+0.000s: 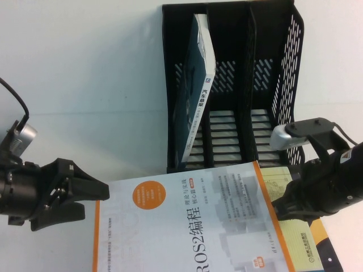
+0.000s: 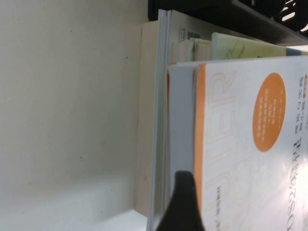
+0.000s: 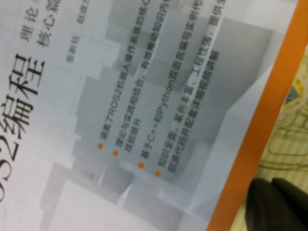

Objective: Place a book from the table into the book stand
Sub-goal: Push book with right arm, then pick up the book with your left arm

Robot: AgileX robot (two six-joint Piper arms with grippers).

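Book (image 1: 187, 226) sits between left tool (image 1: 94, 202) and right tool (image 1: 282, 207), overhead view only.

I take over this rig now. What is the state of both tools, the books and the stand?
Left tool: open, at the left edge of the ROS2 book, holding nothing.
Right tool: at the book's right edge; grip unclear.
The book lies flat on the table, on top of other books.
Stand: a teal book leans in its left slot.
Done: nothing yet. Left: lift the book, put it in a slot.

The book (image 1: 193, 226) runs off the frame's lower edge, hiding most of the pale-yellow book (image 1: 295, 238) beneath.
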